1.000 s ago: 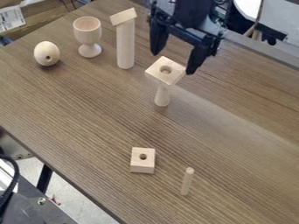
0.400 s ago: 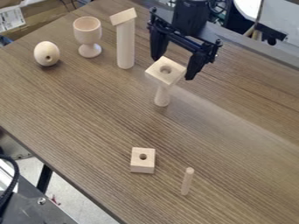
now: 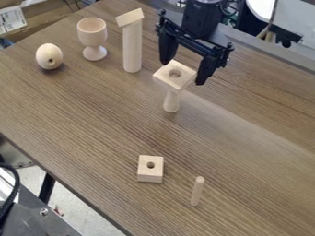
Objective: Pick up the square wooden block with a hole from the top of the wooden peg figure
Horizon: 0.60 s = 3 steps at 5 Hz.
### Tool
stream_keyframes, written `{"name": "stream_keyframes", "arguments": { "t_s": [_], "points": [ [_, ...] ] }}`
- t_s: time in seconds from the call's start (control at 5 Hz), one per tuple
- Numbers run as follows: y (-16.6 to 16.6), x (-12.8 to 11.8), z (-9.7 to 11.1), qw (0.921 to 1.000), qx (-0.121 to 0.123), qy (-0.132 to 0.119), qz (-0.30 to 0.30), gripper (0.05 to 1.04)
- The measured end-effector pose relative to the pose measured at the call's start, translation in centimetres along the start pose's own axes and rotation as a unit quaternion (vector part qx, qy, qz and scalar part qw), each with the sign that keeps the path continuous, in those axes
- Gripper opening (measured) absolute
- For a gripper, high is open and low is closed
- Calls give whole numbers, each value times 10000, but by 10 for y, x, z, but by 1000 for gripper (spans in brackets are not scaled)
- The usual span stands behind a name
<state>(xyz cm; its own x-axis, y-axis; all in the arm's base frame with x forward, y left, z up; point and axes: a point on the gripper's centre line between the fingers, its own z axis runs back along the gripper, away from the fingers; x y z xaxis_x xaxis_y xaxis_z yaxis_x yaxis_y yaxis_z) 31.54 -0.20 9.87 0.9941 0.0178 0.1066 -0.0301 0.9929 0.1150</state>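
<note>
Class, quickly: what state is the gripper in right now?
Gripper: open, fingers spread near the holed square block atop its stand; whether they touch it cannot be told.

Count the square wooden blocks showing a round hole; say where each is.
2. One block tops the flared stand, by the open pincer; the other lies on the table near the peg. The piece atop the tall cylinder may hide a hole.

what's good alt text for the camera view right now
An open black gripper hangs close to a holed wooden block on a short post, above a table. Toward the picture's left are a taller capped post, wooden goblet and ball; nearer the camera, another block and peg.
</note>
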Motion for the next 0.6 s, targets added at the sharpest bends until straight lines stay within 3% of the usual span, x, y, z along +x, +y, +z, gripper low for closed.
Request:
{"name": "stream_keyframes", "arguments": {
  "t_s": [0.6],
  "points": [
    [10, -1, -3, 9999, 54, 33, 77, 999]
  ]
}}
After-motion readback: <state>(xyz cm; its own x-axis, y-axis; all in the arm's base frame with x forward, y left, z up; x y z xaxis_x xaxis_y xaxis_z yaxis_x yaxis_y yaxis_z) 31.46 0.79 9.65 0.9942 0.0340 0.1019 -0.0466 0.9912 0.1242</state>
